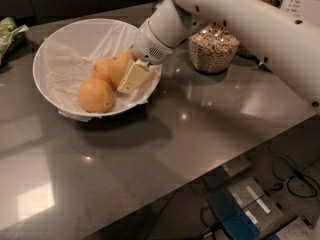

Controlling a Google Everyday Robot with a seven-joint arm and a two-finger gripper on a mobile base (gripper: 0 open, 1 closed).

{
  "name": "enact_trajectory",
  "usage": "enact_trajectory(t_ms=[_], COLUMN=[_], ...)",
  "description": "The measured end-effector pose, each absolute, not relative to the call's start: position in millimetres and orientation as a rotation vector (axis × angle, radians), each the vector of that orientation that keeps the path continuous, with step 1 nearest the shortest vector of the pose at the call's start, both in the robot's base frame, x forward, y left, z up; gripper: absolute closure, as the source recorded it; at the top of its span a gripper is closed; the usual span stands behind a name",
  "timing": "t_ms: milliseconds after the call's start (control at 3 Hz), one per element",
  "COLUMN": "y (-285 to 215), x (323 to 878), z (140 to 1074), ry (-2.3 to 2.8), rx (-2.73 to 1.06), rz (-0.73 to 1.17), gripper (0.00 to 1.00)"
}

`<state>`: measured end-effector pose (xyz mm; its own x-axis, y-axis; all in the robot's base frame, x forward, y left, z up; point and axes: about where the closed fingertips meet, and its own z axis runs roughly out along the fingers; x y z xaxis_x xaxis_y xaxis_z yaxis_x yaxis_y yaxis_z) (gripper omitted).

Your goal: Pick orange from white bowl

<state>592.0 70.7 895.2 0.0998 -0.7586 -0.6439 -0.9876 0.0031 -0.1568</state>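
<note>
1. While the hand [126, 77] is sitting inside the white bowl [75, 34] near the far left corner of the table [165, 149], it is pinching the orange [119, 63]. One pale pad [133, 77] is lying against the fruit's near right flank, and the other is hiding behind it.
2. The orange is sitting at the right side of the bowl, touching a second orange [101, 70] on its left. A third orange [96, 95] is lying just beside them, toward the table's near edge.
3. The step in hand is looking like the lift, so the robot is needing a firm, centred hold. The fruit is looking round and smooth, so an off-centre pinch is risking a roll out of the hand.
4. A straight upward pull is suiting this moment best. A sideways drag is likely nudging the neighbouring oranges or catching the crinkled wrap [60, 74] that is lining the bowl.
5. The bowl's right rim is lying just beside the hand, so the arm [240, 19] is needing to rise clear of it before travelling toward any edge of the table.
6. The jar of grains [214, 46] is standing near the far edge, just right of the bowl and under the arm. A swing that way is risking a knock, so a route toward the near edge is looking safer.
</note>
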Motion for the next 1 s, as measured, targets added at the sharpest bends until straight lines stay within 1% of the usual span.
enact_trajectory(t_ms=[667, 1000], y=[51.1, 51.2], x=[595.4, 595.4], z=[957.2, 957.4], ry=[1.591, 1.59], rx=[-1.785, -1.785], rz=[0.366, 0.365], gripper=[1.0, 1.0])
